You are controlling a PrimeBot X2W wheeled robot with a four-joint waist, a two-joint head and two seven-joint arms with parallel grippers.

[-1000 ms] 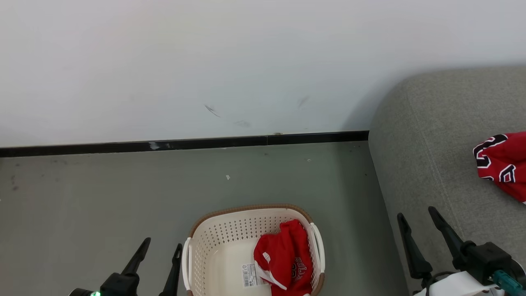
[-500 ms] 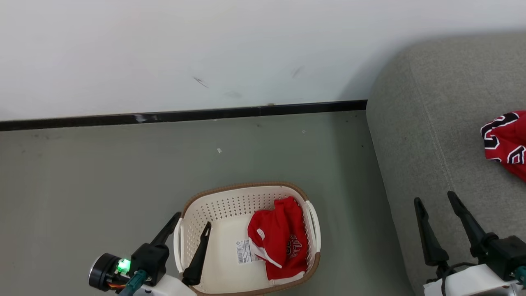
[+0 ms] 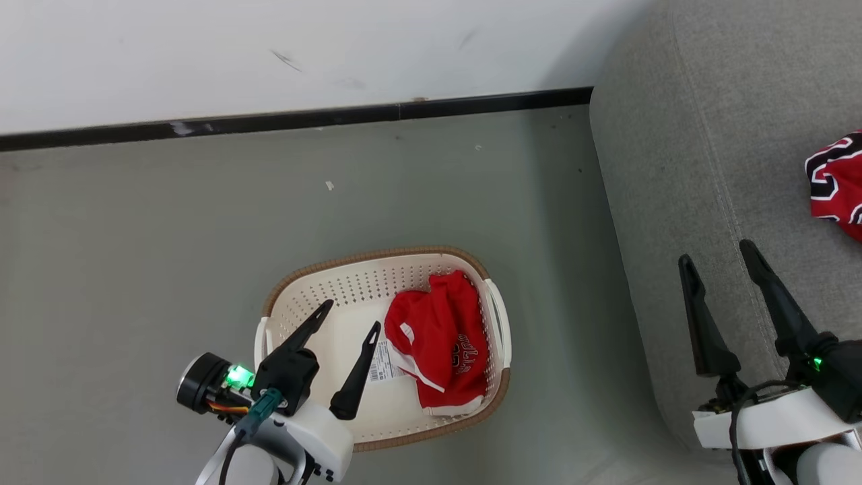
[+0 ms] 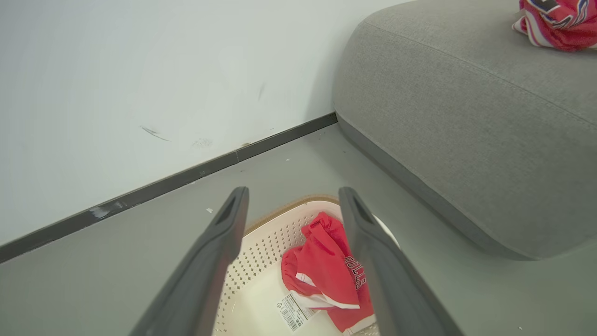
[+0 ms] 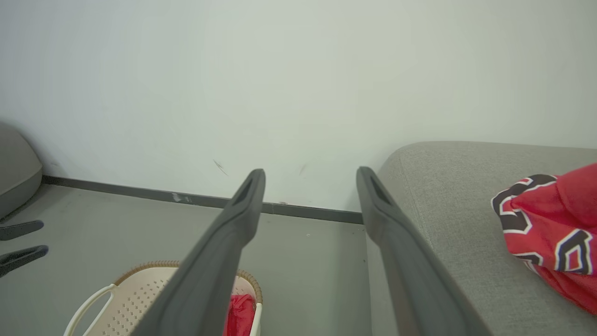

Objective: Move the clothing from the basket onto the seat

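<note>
The cream basket (image 3: 377, 254) stands on the floor with red shorts (image 3: 438, 343) crumpled in its right half. My left gripper (image 3: 353, 315) hangs open over the basket's left half, a short way left of the shorts, holding nothing. In the left wrist view the shorts (image 4: 326, 266) lie between and beyond the left gripper (image 4: 294, 191). A red jersey (image 3: 838, 182) with black-and-white numerals rests on the grey seat (image 3: 673, 168) at the right. My right gripper (image 3: 716, 252) stands open and empty above the seat's near-left edge, left of the jersey (image 5: 550, 224).
A white wall with a black baseboard (image 3: 303, 120) runs behind the basket. Grey floor (image 3: 135, 236) surrounds it. A paper label (image 3: 381, 360) lies on the basket's bottom. Another grey cushion (image 5: 14, 163) shows at the far left in the right wrist view.
The head camera has tilted down, shifting the whole picture up. My left gripper has moved from beside the basket's left handle to above its inside. Both grippers stay open.
</note>
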